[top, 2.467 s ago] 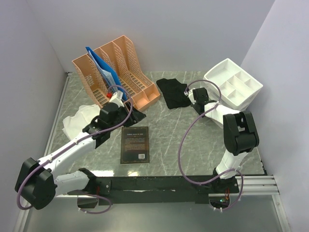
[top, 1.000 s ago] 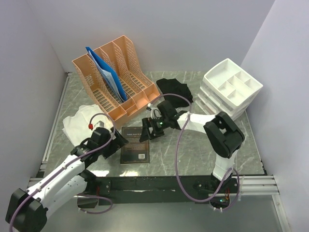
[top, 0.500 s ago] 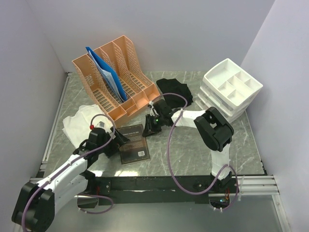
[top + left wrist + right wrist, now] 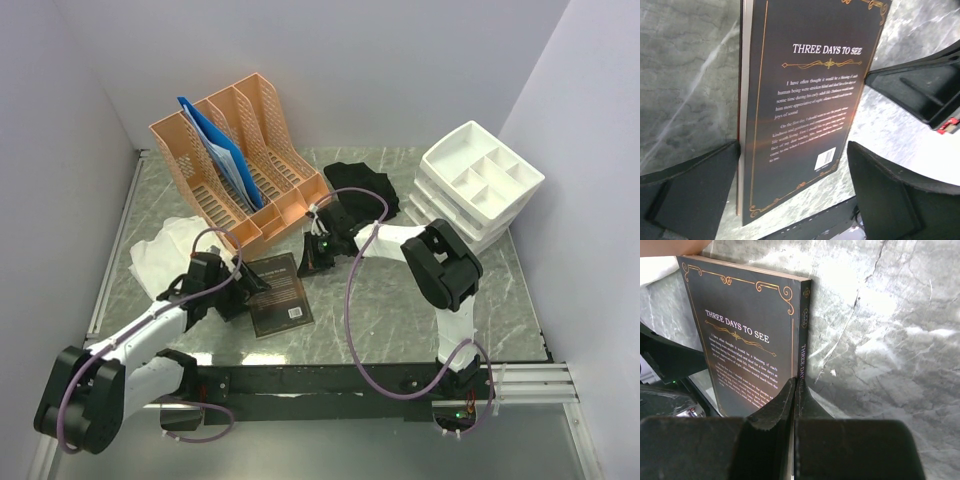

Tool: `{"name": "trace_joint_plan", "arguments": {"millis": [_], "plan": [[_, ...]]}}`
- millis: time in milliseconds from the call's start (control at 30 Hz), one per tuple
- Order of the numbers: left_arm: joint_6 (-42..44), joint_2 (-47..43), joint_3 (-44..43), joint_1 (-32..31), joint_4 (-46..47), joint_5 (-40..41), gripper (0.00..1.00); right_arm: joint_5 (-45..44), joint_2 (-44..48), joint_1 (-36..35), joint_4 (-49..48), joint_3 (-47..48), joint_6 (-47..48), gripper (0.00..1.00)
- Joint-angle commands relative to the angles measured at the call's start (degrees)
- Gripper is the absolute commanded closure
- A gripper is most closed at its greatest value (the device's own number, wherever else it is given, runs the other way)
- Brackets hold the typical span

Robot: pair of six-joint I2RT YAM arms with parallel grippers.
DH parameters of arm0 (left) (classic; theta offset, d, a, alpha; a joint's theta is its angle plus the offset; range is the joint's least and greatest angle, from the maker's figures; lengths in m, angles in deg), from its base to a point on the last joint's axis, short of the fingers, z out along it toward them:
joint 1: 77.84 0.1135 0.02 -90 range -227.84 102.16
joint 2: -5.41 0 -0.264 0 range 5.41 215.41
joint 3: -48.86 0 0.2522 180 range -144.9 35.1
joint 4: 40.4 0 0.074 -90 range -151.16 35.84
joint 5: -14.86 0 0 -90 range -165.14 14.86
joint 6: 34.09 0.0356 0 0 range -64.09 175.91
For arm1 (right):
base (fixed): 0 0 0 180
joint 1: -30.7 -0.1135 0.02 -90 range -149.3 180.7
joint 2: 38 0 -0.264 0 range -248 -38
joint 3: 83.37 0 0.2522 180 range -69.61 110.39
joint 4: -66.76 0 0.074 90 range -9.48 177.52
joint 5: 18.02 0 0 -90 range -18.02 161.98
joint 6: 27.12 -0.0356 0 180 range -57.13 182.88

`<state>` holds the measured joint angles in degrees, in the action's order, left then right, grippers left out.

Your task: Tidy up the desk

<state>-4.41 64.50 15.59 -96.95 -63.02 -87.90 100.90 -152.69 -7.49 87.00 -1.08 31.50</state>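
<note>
While the closed, empty right gripper point(image 4: 794, 382) braces the spine of the book point(image 4: 278, 295), the left gripper point(image 4: 793, 147) straddles it wide open. A grasp seems to be prepared.

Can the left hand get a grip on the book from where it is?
Likely yes: the left hand is open and straddles the book; the shut right hand meets only its spine edge, clear of the left's fingers.
</note>
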Motion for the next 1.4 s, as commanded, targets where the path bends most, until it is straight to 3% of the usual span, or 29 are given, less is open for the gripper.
{"name": "trace_joint_plan", "arguments": {"millis": [0,33,67,100,167,200,333,567,700,733,767,800,833,867,1033,1133,1167,1233,1367], "plan": [[4.5,5.5,2.4,-0.2,0.1,0.6,0.09,-4.3,-5.1,-1.8,5.2,-0.2,2.9,1.00],[4.8,5.9,3.2,-0.1,4.9,-2.6,0.23,-4.2,-5.0,-1.8,5.2,-0.2,3.1,1.00],[4.9,7.2,3.4,-0.1,7.0,-4.3,0.30,-4.2,-5.1,-1.9,5.3,0.0,3.2,1.00],[5.0,7.7,3.7,-0.2,8.4,-5.5,0.45,-4.2,-5.0,-2.0,5.4,0.0,3.3,1.00],[5.6,8.6,3.6,-0.2,12.0,-7.5,0.62,-4.3,-4.7,-2.3,5.5,0.1,3.8,1.00],[5.8,8.5,3.4,-0.2,12.5,-7.9,0.77,-4.4,-4.5,-2.3,5.6,0.2,4.0,1.00],[7.4,5.4,2.0,-0.2,11.7,-7.0,0.99,-4.4,-3.7,-2.8,6.1,0.5,5.3,1.00],[7.1,-3.1,0.8,-0.2,9.0,-6.1,0.99,-6.3,2.3,-2.8,7.2,-0.7,11.2,0.99],[3.7,-6.6,2.0,-0.2,10.3,-6.6,0.99,-3.3,7.5,-1.0,11.4,1.8,23.6,0.85],[2.4,-7.4,2.2,-0.2,10.8,-7.1,0.99,2.1,8.5,-0.3,12.5,2.4,26.8,0.78],[1.8,-8.6,2.2,-0.2,11.1,-7.4,0.99,5.2,9.5,0.6,15.8,4.0,30.3,0.60],[1.3,-9.2,2.1,-0.2,11.3,-7.5,0.99,8.7,11.2,2.7,17.4,4.8,36.5,0.49],[0.3,-10.0,2.0,-0.2,11.7,-8.4,0.99,14.1,12.2,3.6,18.8,5.3,38.9,0.12],[0.0,-10.8,1.9,-0.2,12.4,-8.9,0.99,16.3,13.3,5.0,20.3,5.5,40.8,0.01],[-1.6,-11.9,-0.6,-0.3,13.0,-10.7,0.99,23.2,21.9,11.0,14.9,0.5,41.2,0.00],[-6.1,-10.5,-2.1,-0.2,14.0,-11.0,0.99,28.9,24.8,9.9,20.1,-0.1,48.7,0.00],[-7.3,-10.0,-2.3,-0.2,14.7,-11.5,0.99,28.8,26.0,7.1,27.1,0.9,53.3,0.00],[-10.8,-8.0,-3.3,-0.2,16.7,-11.9,0.99,23.3,28.1,4.1,30.3,0.3,62.7,0.00],[-14.7,-5.7,-5.4,-0.2,17.6,-12.1,0.99,15.2,37.2,-0.8,24.7,-8.8,70.1,0.00]]}}
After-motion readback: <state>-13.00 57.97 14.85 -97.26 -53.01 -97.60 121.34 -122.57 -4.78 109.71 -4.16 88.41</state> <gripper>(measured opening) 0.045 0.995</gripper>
